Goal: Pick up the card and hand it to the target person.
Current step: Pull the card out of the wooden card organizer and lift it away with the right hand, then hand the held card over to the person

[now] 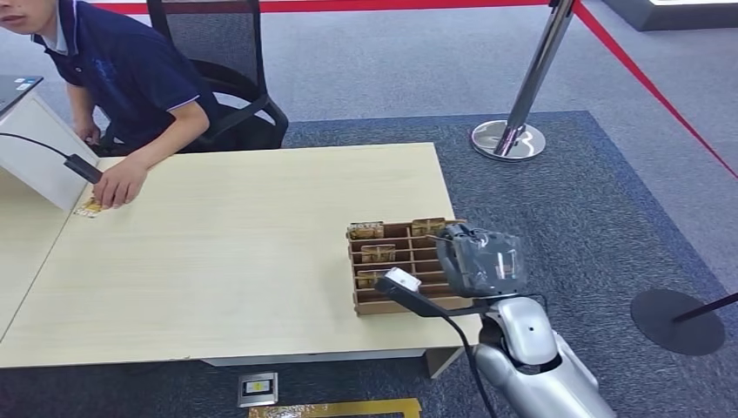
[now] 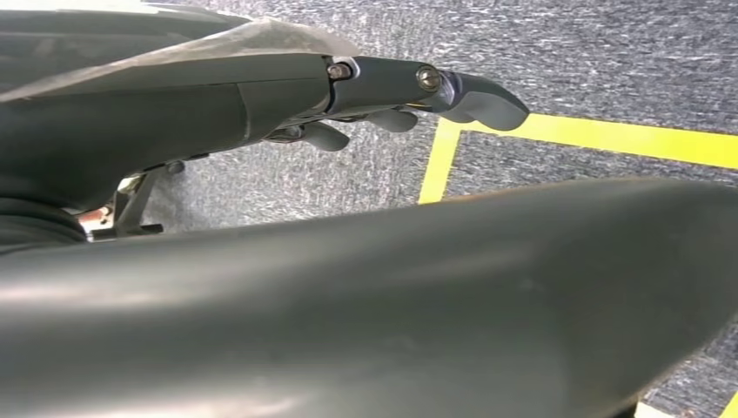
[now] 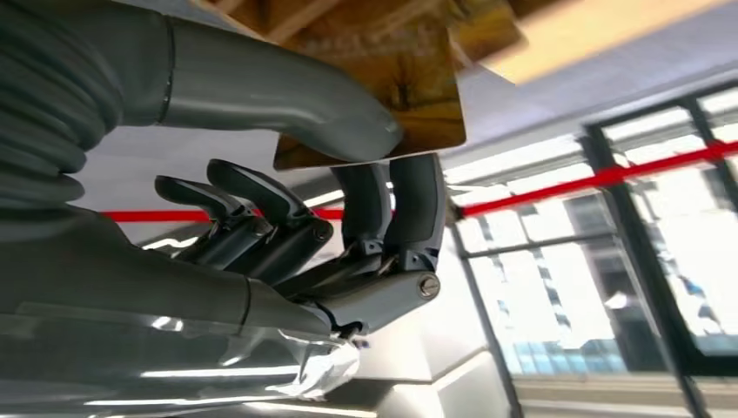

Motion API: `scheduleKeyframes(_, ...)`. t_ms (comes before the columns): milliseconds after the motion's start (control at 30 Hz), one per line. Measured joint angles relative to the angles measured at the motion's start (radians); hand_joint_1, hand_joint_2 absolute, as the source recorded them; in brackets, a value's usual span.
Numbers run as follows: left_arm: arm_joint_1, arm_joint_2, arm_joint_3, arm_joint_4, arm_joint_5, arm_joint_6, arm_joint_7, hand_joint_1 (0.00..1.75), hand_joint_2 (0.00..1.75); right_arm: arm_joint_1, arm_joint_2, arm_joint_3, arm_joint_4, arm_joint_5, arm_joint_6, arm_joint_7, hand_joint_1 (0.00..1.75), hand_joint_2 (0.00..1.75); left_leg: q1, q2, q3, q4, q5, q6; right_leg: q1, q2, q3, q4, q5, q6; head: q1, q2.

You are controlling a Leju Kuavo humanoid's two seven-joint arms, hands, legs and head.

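Observation:
A brown slotted card rack (image 1: 383, 304) stands at the table's near right corner with several gold-printed cards (image 1: 366, 231) upright in its slots. My right hand (image 1: 481, 259) sits at the rack's right end. In the right wrist view the thumb and two fingers of my right hand (image 3: 348, 218) pinch a gold-brown card (image 3: 418, 87) just below the rack's wooden slats (image 3: 287, 17). My left hand (image 2: 418, 91) hangs by my side over the carpet, holding nothing. A person (image 1: 130, 70) sits at the far left corner, with one hand (image 1: 120, 185) resting on another card (image 1: 90, 207).
The pale wooden table (image 1: 235, 244) lies between the rack and the person. A white stand (image 1: 35, 152) with a black cable sits at its left edge. A black chair (image 1: 226, 52), a chrome stanchion (image 1: 513, 131) with red rope and a black base (image 1: 677, 320) surround it.

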Motion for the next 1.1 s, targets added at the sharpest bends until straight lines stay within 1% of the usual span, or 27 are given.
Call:
scheduleKeyframes(100,-0.001,-0.001,0.000,0.000,-0.002,-0.002,0.000,0.00,0.00,-0.018,0.002,0.027,-0.068,-0.034,0.026,-0.037,1.75,1.75,0.000,0.000,0.000,0.000,0.000,0.000,0.000,0.000,0.000,0.000,0.000,0.000,0.000,0.000)
scheduleKeyframes(167,-0.002,-0.003,0.000,0.000,-0.006,-0.005,0.000,0.00,0.00,-0.051,0.013,0.051,-0.084,-0.065,0.040,-0.056,1.75,1.75,0.000,0.000,0.000,0.000,0.001,0.000,0.000,0.000,0.000,0.001,0.001,-0.001,0.000,0.000)
scheduleKeyframes(233,-0.005,-0.006,0.000,0.001,-0.012,-0.007,-0.003,0.00,0.00,-0.102,0.037,0.077,-0.074,-0.098,0.051,-0.069,1.75,1.75,0.000,0.001,0.000,0.000,0.002,-0.001,0.000,0.000,0.000,0.001,0.001,-0.001,0.000,0.000)
scheduleKeyframes(300,-0.008,-0.009,-0.001,0.001,-0.018,-0.009,-0.006,0.00,0.00,-0.165,0.072,0.100,-0.041,-0.121,0.056,-0.073,1.75,1.75,0.000,0.001,0.000,0.000,0.003,-0.001,0.000,0.000,0.000,0.001,0.002,-0.001,0.000,0.000)
scheduleKeyframes(400,-0.011,-0.013,-0.002,0.002,-0.031,-0.011,-0.007,0.00,0.00,-0.258,0.132,0.124,0.040,-0.136,0.056,-0.071,1.75,1.75,0.000,0.001,0.000,0.000,0.003,-0.002,0.000,0.000,0.000,0.002,0.002,-0.001,0.000,0.000)
scheduleKeyframes(533,-0.015,-0.016,-0.004,0.003,-0.047,-0.018,0.003,0.00,0.00,-0.370,0.220,0.138,0.188,-0.142,0.039,-0.070,1.75,1.75,0.000,0.001,0.000,0.000,0.004,-0.002,0.000,0.000,-0.001,0.002,0.002,-0.002,0.000,0.000)
scheduleKeyframes(767,-0.019,-0.020,-0.011,0.008,-0.068,-0.021,0.027,0.00,0.00,-0.502,0.339,0.150,0.431,-0.139,0.013,-0.070,1.75,1.75,0.000,0.001,-0.001,0.000,0.004,-0.002,0.001,0.000,-0.001,0.002,0.002,-0.002,0.000,0.000)
scheduleKeyframes(900,-0.020,-0.022,-0.014,0.008,-0.076,-0.021,0.030,0.00,0.00,-0.554,0.378,0.150,0.551,-0.150,-0.004,-0.072,1.75,1.75,0.000,0.001,-0.001,0.000,0.004,-0.002,0.000,0.000,-0.001,0.002,0.002,-0.002,0.000,0.000)
scheduleKeyframes(1100,-0.021,-0.025,-0.024,0.009,-0.085,-0.020,0.035,0.00,0.00,-0.588,0.386,0.152,0.647,-0.168,-0.017,-0.073,1.75,1.75,0.000,0.001,-0.001,0.000,0.004,-0.002,0.000,0.000,-0.001,0.002,0.002,-0.001,0.000,0.000)
